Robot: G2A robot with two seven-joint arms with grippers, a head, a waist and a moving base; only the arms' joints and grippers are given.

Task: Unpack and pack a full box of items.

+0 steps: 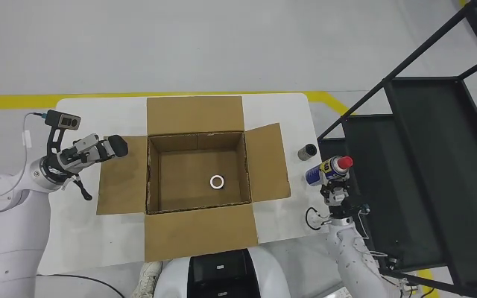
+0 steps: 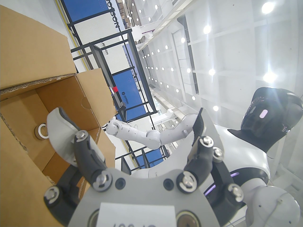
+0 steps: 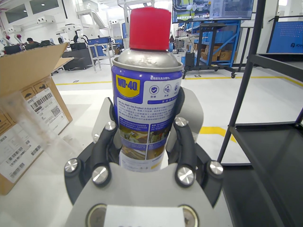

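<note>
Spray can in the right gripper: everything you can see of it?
The spray can has a red plastic cap, a bare metal dome and a blue, yellow and white printed label; cap on, no dents seen. The right gripper clamps its lower body, fingers on both sides. From above, it is by the table's right edge, cap toward the black rack.

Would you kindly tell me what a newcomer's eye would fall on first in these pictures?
The open cardboard box on the table, flaps spread, a small ring on its floor. Then the right gripper, shut on a blue spray can with a red cap at the table's right edge. The left gripper hangs open by the box's left flap.
</note>
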